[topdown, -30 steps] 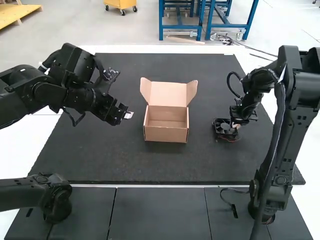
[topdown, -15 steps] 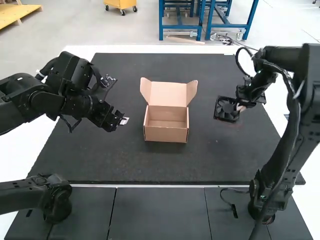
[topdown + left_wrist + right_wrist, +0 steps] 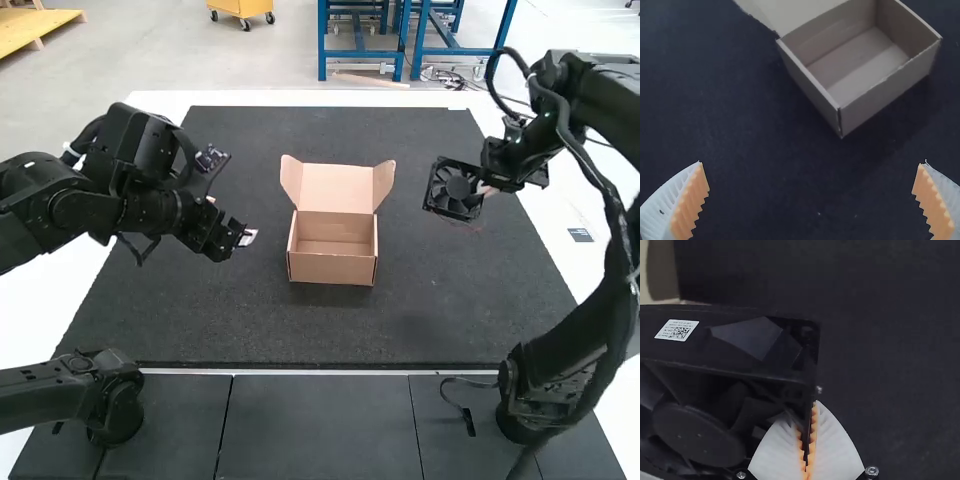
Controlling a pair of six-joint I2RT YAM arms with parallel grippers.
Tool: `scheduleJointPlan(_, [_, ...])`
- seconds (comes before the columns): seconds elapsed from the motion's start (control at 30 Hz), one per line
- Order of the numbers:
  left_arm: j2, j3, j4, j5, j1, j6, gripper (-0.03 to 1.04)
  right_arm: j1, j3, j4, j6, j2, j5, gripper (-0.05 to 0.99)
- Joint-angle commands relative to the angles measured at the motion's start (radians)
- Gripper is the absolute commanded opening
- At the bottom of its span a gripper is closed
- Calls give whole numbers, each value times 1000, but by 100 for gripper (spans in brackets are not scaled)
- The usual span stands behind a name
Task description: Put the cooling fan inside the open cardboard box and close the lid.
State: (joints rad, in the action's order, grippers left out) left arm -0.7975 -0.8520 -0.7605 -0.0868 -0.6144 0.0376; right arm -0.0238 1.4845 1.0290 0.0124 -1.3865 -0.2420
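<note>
the right hand (image 3: 484, 188) is pinching the fan (image 3: 452, 190) and lifting it off the tabletop (image 3: 300, 330), right of the box (image 3: 333, 250), ready to go in. the left hand (image 3: 243, 236) is waiting wide open.

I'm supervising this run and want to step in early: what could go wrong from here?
The right gripper pinches the cooling fan by one frame edge, off the mat; it could swing or slip. The cardboard box stands unheld, the open left gripper apart from it; a bump from the fan might shove it.
</note>
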Motion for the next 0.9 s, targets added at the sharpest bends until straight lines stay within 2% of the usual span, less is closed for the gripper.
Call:
scheduleJointPlan(0.0, [14, 14, 13, -13, 4, 13, 96, 24, 20, 32, -28, 58, -65, -2])
scheduleJointPlan(0.1, [12, 14, 15, -13, 4, 13, 96, 59, 33, 69, -28, 80, -100, -2])
scheduleJointPlan(0.3, [14, 14, 18, -13, 5, 13, 96, 183, 40, 85, -52, 80, -114, -2])
scheduleJointPlan(0.53, [14, 16, 15, -13, 4, 15, 96, 337, 17, 79, -91, 29, -112, -2])
scheduleJointPlan(0.87, [32, 16, 7, -14, 4, 15, 96, 441, 77, 75, -83, -137, -85, -2])
